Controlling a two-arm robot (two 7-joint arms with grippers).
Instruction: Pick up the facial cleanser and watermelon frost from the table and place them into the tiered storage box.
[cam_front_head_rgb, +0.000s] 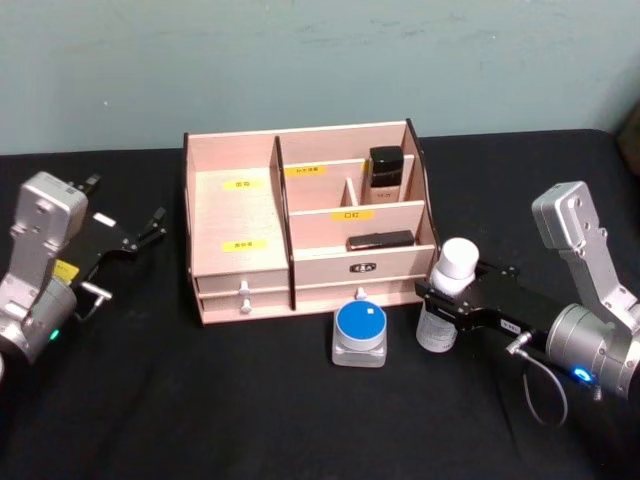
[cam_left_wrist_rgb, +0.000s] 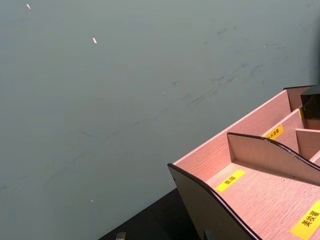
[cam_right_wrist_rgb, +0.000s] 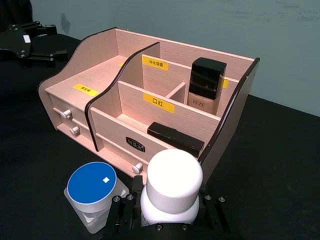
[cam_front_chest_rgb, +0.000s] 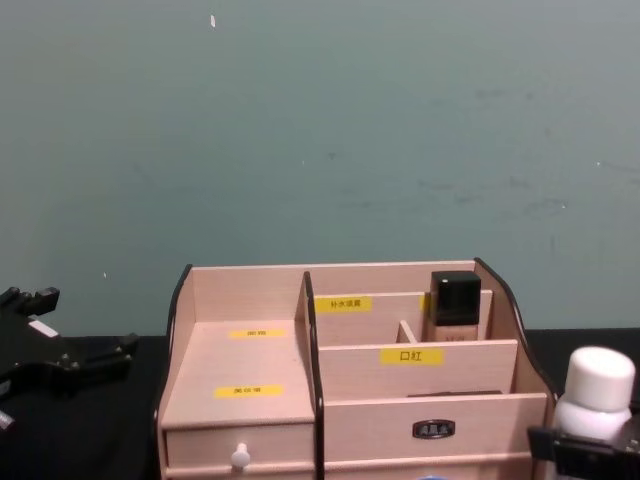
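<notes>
A white bottle (cam_front_head_rgb: 447, 295) with a round white cap stands just right of the tiered storage box (cam_front_head_rgb: 235, 215), at its front corner. My right gripper (cam_front_head_rgb: 440, 302) is shut around the bottle's body, with black fingers on both sides (cam_right_wrist_rgb: 125, 210). In the chest view the bottle's cap (cam_front_chest_rgb: 600, 378) rises above the right gripper (cam_front_chest_rgb: 590, 450). A clear jar with a blue lid (cam_front_head_rgb: 360, 333) sits on the table before the box's drawer. No label tells which of the two is the facial cleanser and which the watermelon frost. My left gripper (cam_front_head_rgb: 150, 228) hovers open left of the box.
The box holds a black-capped bottle (cam_front_head_rgb: 386, 172) in a rear compartment and a flat black case (cam_front_head_rgb: 380, 240) in the front right one. Black cloth covers the table (cam_front_head_rgb: 200, 400). A teal wall rises close behind. The blue-lidded jar (cam_right_wrist_rgb: 92, 192) is close beside the held bottle.
</notes>
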